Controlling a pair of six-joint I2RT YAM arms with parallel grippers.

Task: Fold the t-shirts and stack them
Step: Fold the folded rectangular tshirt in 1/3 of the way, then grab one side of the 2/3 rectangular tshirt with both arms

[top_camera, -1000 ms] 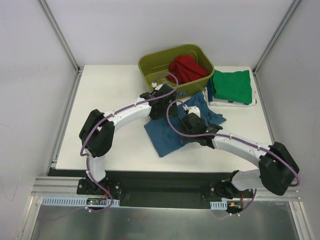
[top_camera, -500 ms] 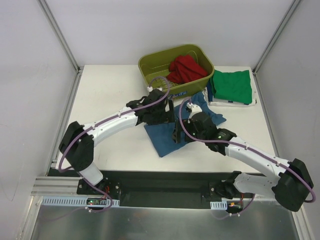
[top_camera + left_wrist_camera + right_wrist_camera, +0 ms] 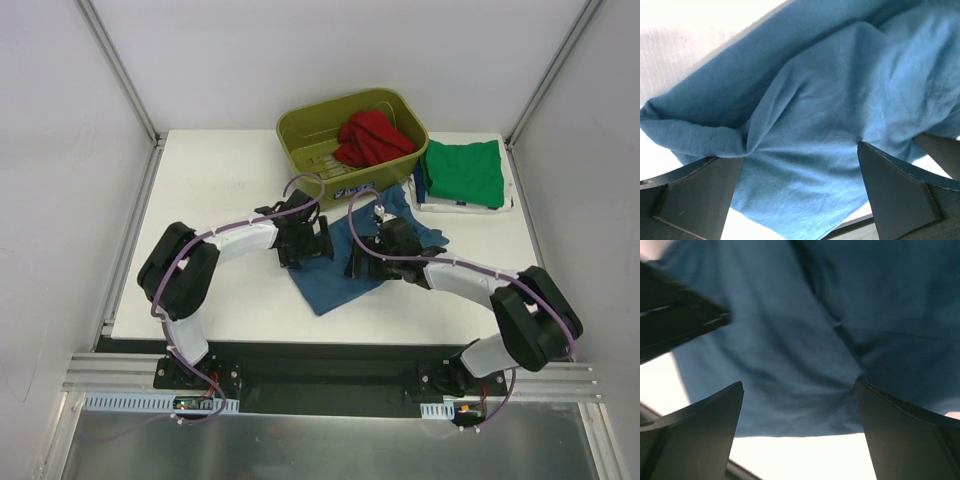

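Observation:
The teal-blue t-shirt (image 3: 335, 275) lies crumpled in the middle of the table. My left gripper (image 3: 322, 243) is open, its fingers set down on the shirt's left part; the left wrist view shows blue cloth (image 3: 840, 90) bunched between the spread fingers (image 3: 695, 195). My right gripper (image 3: 352, 264) is open over the shirt's middle, with cloth (image 3: 790, 350) between its fingers (image 3: 905, 435). The red t-shirt (image 3: 375, 137) lies bunched in the olive tub. The bright green t-shirt (image 3: 463, 172) lies folded at the back right.
The olive-green plastic tub (image 3: 310, 140) stands at the back centre, just behind the blue shirt. The green shirt rests on a white tray (image 3: 505, 203) with some blue cloth under it. Metal frame posts stand at the back corners.
My left gripper has moved nearer and down onto the blue shirt. My right gripper has moved left over the shirt, its arm stretched out lower. The shirt lies almost unchanged between them.

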